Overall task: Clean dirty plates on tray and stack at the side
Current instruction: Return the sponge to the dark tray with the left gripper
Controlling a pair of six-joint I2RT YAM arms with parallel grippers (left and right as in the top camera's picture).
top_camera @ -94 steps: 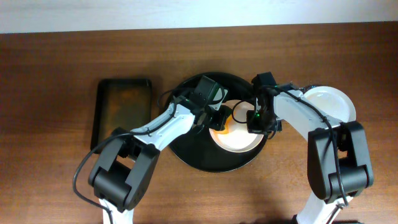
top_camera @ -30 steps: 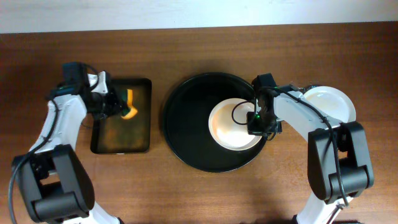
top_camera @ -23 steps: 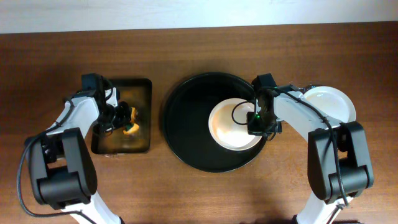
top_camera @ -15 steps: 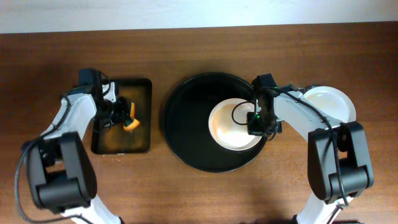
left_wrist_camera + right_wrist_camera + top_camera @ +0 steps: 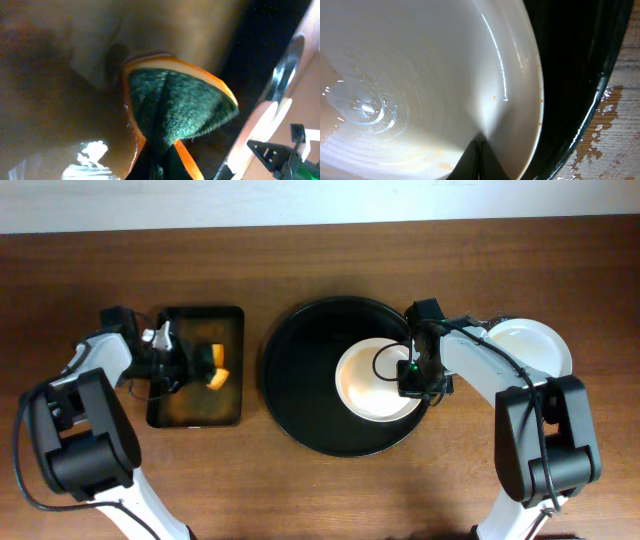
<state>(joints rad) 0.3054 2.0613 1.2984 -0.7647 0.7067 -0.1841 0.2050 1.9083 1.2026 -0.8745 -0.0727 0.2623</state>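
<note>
Pinching an orange-green sponge (image 5: 175,115) in the left gripper (image 5: 204,366) over the rectangular tray (image 5: 190,408); resting the shut right gripper (image 5: 419,383), seemingly, on the flat, face-up plate (image 5: 368,380) in the round black tray (image 5: 300,390).

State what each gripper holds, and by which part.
Left gripper: the sponge, by one edge. Right gripper: nothing; its shut tips rest on the plate on the tray, inside its rim.

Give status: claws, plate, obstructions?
Left claw shut on sponge over small stained tray. Right claw shut, resting on plate inside its rim, in black tray, faint orange residue. Second plate right of it. Nothing blocking.
</note>
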